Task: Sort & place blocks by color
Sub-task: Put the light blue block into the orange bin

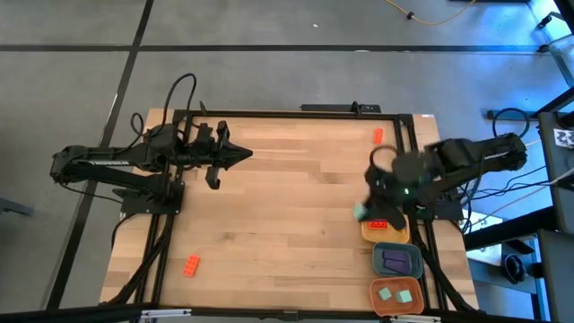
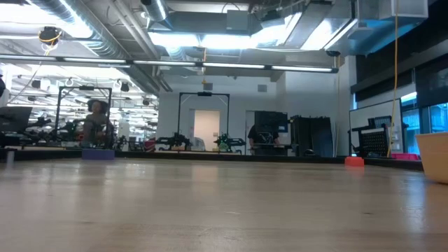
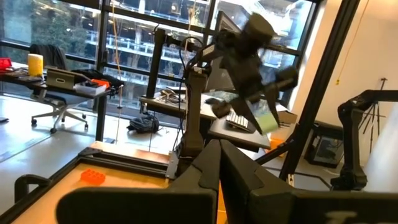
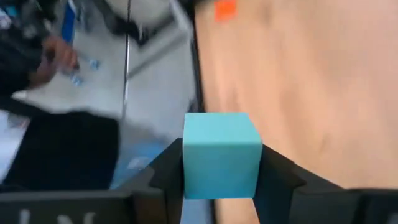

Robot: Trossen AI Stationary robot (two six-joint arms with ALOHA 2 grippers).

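I find the right gripper (image 4: 221,165) clamped on a teal block (image 4: 221,154), raised just left of the yellow tray (image 1: 395,235) at the table's right edge. The left gripper (image 1: 244,154), fingers pressed together and empty, waits over the far-left table (image 1: 287,224).

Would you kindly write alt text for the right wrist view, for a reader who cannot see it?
A teal-green cube block sits clamped between the right gripper's two dark fingers, held above the wooden table. A small orange-red block lies farther off on the wood, and grey floor shows beyond the table edge.
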